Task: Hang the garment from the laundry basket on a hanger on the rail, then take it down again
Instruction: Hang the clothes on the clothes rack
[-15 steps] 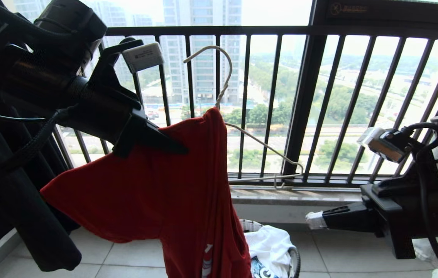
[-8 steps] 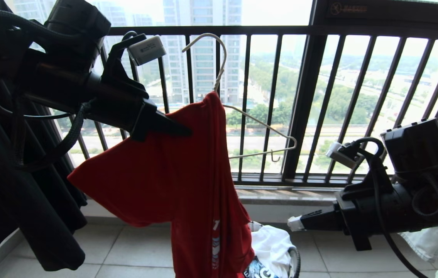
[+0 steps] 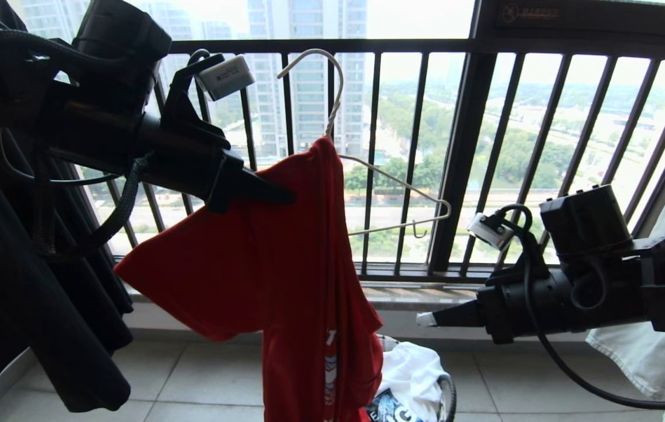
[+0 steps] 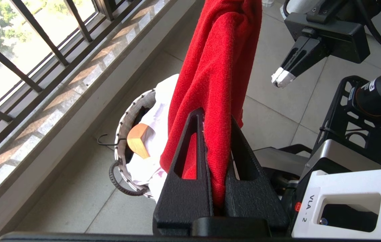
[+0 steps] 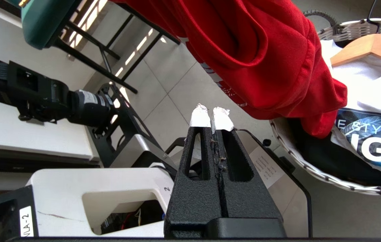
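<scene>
Fingers of the left gripper (image 4: 215, 124) are clamped on a fold of the garment (image 3: 285, 258), holding the red shirt up in front of the window railing (image 3: 484, 47). Over the last second the shirt and the hanger (image 3: 332, 111) inside it have come up, the white hook now standing higher against the bars, with one bare wire shoulder poking out to the right. That suggests the lift towards the rail is under way, though only one side of the hanger looks threaded through the shirt.

Lower right, the right gripper (image 3: 426, 319) has swung in from the side and points at the hanging cloth; its taped fingertips (image 5: 199, 117) are pressed together and hold nothing, near the fabric but apart from it.

Below, the laundry basket (image 5: 311, 169) sits on the floor with a white printed shirt (image 5: 371, 101) and a wooden hanger (image 5: 365, 48) inside.

No separate hanging rail shows in any view. Whether the left gripper also pinches the hanger wire beneath the fabric cannot be told, and the shirt's lower hem is cut off.
</scene>
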